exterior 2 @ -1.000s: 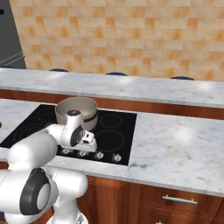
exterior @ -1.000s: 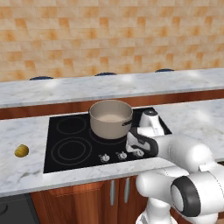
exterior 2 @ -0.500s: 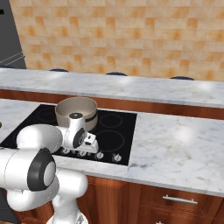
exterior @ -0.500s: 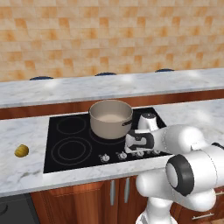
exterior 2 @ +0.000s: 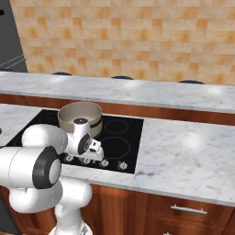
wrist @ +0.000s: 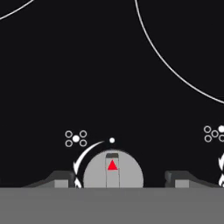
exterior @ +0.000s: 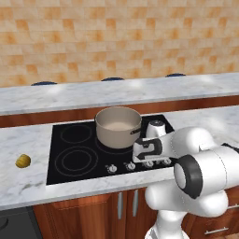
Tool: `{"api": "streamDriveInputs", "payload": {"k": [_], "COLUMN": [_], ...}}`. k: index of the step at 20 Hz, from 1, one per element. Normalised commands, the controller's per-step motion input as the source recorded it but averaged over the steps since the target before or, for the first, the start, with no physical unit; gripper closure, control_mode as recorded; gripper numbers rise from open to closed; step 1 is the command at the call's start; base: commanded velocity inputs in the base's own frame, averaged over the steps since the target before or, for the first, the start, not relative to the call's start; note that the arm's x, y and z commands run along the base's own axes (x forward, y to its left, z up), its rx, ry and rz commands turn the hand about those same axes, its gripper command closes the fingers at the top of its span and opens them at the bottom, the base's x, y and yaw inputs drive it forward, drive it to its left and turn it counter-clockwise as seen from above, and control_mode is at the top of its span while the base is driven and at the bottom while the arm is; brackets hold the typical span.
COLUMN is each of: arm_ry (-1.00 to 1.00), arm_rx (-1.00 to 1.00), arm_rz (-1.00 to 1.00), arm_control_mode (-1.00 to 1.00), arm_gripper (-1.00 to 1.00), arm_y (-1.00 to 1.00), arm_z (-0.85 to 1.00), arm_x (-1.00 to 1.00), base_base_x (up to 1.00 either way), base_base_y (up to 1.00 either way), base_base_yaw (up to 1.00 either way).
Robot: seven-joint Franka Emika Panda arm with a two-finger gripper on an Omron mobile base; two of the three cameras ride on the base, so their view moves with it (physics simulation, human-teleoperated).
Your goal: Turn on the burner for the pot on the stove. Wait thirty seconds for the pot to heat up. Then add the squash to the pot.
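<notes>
Centrally, the stove, a flat black glass cooktop set into a white marble counter, carries the pot on its rear middle zone; the burner beneath it is largely covered by the pot's base, and no glow can be made out from the base views. The pot is a grey-beige saucepan with straight sides and a pale inside, standing upright, its short dark stub handle pointing toward the arm. In the right base view the same pot sits at the rear left of the stove, just behind the robot's wrist. The gripper is held low over the front edge of the cooktop, at the row of small silver knobs. In the hand view the gripper straddles one knob, grey and round with a red triangle on top: its two dark fingertips stand well apart on either side of the knob, spread and touching nothing. White dial markings and a dot diagram are printed on the glass beside this knob. The squash, small and yellow-olive, lies on the counter left of the stove, well apart from the pot and the gripper.
</notes>
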Motion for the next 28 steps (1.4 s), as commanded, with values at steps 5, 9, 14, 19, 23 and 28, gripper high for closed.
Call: {"api": "streamDriveInputs", "payload": {"k": [5,9,14,19,23,28], "arm_ry": [-0.06,-0.07,-0.02,0.0,0.0,0.0], "arm_rx": [0.0,0.0,0.0,0.01,0.04,0.01], "arm_rz": [0.03,0.1,0.27,0.49,0.62,0.48], "arm_control_mode": [-1.0,-1.0,-1.0,-1.0,-1.0,-1.0], "arm_gripper": [1.0,1.0,1.0,1.0,1.0,1.0], "arm_y": [0.0,0.0,0.0,-0.05,-0.07,0.0], "arm_z": [-0.08,0.0,0.0,0.0,-0.04,-0.08], "arm_x": [-0.06,-0.23,-0.14,0.0,0.0,0.0], "base_base_x": [0.0,0.0,0.0,0.0,0.0,0.0], "base_base_y": [0.0,0.0,0.0,0.0,0.0,0.0], "base_base_yaw": [0.0,0.0,0.0,0.0,0.0,0.0]}}
